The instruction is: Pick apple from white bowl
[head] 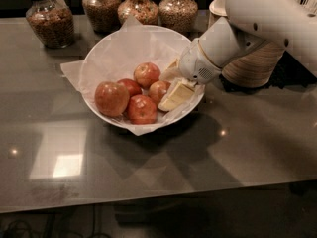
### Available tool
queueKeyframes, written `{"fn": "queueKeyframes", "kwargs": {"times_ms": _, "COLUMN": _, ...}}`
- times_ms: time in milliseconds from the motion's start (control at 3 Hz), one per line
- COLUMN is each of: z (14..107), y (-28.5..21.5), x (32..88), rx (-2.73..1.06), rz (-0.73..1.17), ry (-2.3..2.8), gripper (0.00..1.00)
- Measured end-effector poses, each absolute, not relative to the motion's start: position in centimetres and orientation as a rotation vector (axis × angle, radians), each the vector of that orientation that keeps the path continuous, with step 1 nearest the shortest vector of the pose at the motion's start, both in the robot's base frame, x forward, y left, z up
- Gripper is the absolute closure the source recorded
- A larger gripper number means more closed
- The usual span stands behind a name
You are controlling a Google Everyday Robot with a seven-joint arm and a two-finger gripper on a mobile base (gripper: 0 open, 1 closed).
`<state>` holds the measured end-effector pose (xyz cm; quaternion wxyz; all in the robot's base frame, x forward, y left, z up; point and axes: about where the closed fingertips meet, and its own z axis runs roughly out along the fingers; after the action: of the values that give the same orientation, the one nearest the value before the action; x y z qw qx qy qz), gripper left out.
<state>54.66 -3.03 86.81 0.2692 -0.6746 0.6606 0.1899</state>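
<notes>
Five apples (111,98) lie in the bowl (99,58), clustered in its near half on the crinkled paper (124,46) lining. The bowl sits on the grey table (148,177), toward the back.

The gripper (173,85) is inside the bowl at its right side. The arm (233,38) reaches in from the right, over the rim. The fingers (177,96) are spread apart, one low near the rim and the other farther back, and hold nothing.

The right-most apple (157,90) rests in the bowl just left of the fingertips, at the mouth of the gap. Cannot tell if they touch it. It sits against its neighbours on the left.

Four jars (49,21) stand in a row behind the bowl. A stack of beige bowls (255,68) stands behind the arm, right of the bowl.
</notes>
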Motion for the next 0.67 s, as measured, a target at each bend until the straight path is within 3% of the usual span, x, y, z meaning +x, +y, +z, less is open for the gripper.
{"fn": "queueKeyframes", "kwargs": {"times_ms": 667, "z": 85.47, "y": -2.10, "x": 54.62, "rx": -1.843, "rz": 0.507, "ry": 1.804, "gripper": 0.51}}
